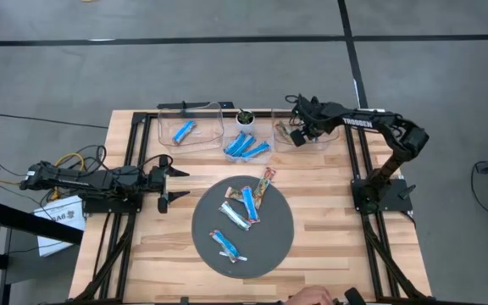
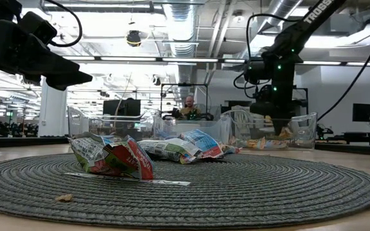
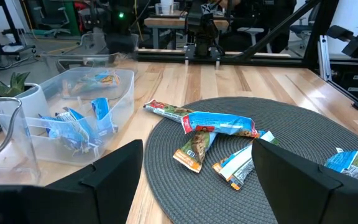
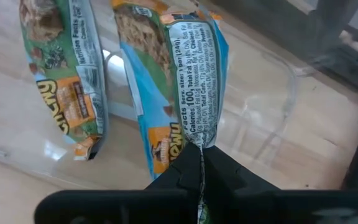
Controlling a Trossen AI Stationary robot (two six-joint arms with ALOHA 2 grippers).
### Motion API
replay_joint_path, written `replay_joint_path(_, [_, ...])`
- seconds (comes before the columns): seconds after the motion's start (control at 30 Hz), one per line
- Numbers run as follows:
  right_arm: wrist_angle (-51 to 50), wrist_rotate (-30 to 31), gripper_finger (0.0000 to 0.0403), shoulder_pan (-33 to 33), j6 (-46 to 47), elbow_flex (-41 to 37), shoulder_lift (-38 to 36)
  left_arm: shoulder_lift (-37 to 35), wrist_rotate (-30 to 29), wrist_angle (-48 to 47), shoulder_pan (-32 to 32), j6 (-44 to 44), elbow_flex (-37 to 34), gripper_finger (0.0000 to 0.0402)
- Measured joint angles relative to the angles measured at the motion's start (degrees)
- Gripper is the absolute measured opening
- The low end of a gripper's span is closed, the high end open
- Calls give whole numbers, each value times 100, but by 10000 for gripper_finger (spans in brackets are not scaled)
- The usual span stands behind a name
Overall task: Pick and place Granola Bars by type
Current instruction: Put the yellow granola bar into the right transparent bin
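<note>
Granola bars lie on a round dark mat [image 1: 242, 224] in the middle of the table: several blue-and-white and tan ones [image 1: 237, 212], seen also in the left wrist view [image 3: 219, 124]. Three clear bins stand along the far edge. My right gripper [image 4: 201, 177] is over the right bin [image 1: 305, 140], pointing steeply down, shut on a green, blue and orange bar [image 4: 188, 74]. A second bar of that kind [image 4: 61, 74] lies flat on the bin's floor beside it. My left gripper [image 1: 172, 184] waits open at the table's left, level, facing the mat. My right gripper pinches the bar's crimped end seam [image 4: 199, 149] between its two fingertips, coming from above at a steep slant. The bar reaches down from the fingers into the bin, its white printed back up. Whether its far end rests on the bin's floor, I cannot tell.
The left bin [image 1: 189, 129] holds one blue bar, the middle bin [image 1: 246, 146] several blue ones. A small potted plant [image 1: 245, 117] stands between the bins. One tan bar [image 1: 266, 182] lies across the mat's far rim. Bare wood surrounds the mat.
</note>
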Motion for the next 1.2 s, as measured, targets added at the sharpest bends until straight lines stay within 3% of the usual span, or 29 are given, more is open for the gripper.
replay_joint_path(0.47, [85, -57, 67, -15, -125, -62, 2, -1, 0, 2, 1, -2, 1, 294])
replay_joint_path(0.9, [317, -61, 71, 190, -127, -58, -625, -1, 0, 1, 1, 0, 0, 294])
replay_joint_path(1.2, [476, 44, 71, 1376, -272, -51, -1659, 0, -2, 0, 0, 0, 0, 294])
